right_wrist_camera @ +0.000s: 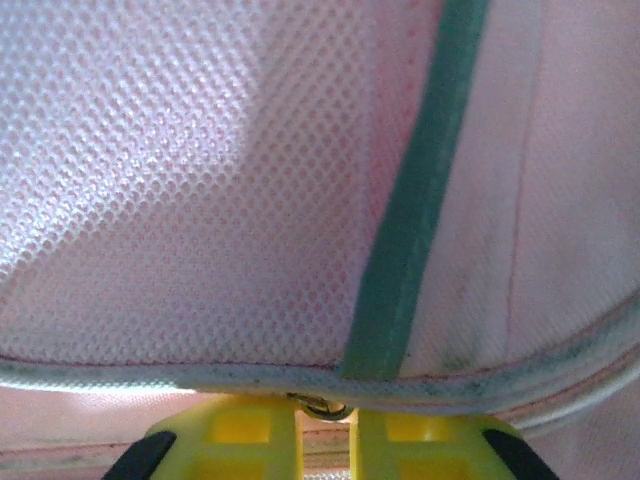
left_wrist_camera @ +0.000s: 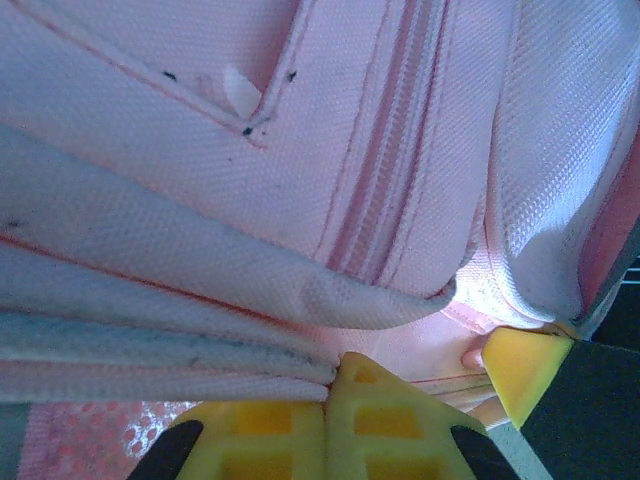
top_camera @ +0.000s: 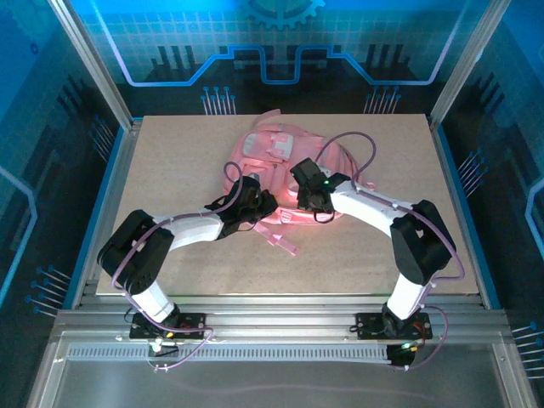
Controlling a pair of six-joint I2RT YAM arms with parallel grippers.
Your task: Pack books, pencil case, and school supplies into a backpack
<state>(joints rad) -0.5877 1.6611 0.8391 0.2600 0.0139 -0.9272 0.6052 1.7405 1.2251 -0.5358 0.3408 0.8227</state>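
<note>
At the near edge, aluminium rail [top_camera: 280, 323] carries both arm bases; beyond it spreads a speckled beige tabletop [top_camera: 170, 255]. Mid-table lies the pink backpack [top_camera: 276, 157], a strap [top_camera: 283, 241] trailing toward the arms. The left wrist view shows the left gripper [left_wrist_camera: 338, 385] clenched on a piped fold beside a zip line. The right wrist view shows the right gripper [right_wrist_camera: 325, 415] closing on the grey-piped rim at a small metal ring [right_wrist_camera: 322, 406], under mesh [right_wrist_camera: 180, 180] and a green band [right_wrist_camera: 410, 200]. Farthest back stand blue panels [top_camera: 382, 34] with circuit lines and a gear motif [top_camera: 285, 8].
</note>
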